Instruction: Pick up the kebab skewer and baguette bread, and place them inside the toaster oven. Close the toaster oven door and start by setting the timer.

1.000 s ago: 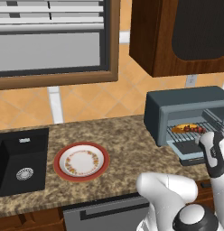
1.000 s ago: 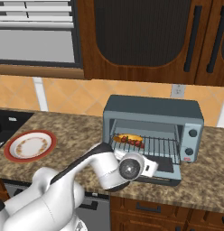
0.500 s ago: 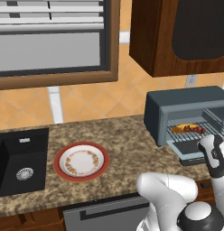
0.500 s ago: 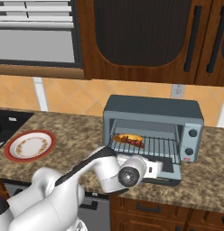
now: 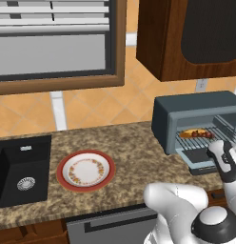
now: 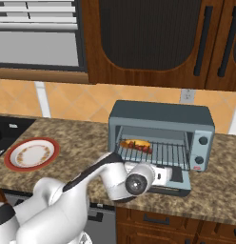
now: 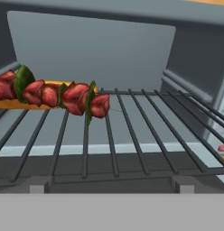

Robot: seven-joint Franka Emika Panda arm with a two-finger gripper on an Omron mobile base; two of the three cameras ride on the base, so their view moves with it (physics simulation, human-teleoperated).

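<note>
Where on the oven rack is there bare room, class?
Free: the rack right of the skewer, up to the oven's right wall. Crowded: the left end, where skewer and bread lie together.

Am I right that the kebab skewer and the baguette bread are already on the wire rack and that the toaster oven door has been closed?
Not quite: the toaster oven door is open, folded down in front of the toaster oven, as the right base view shows. The rest holds: the kebab skewer and the baguette bread lie on the wire rack inside.
</note>
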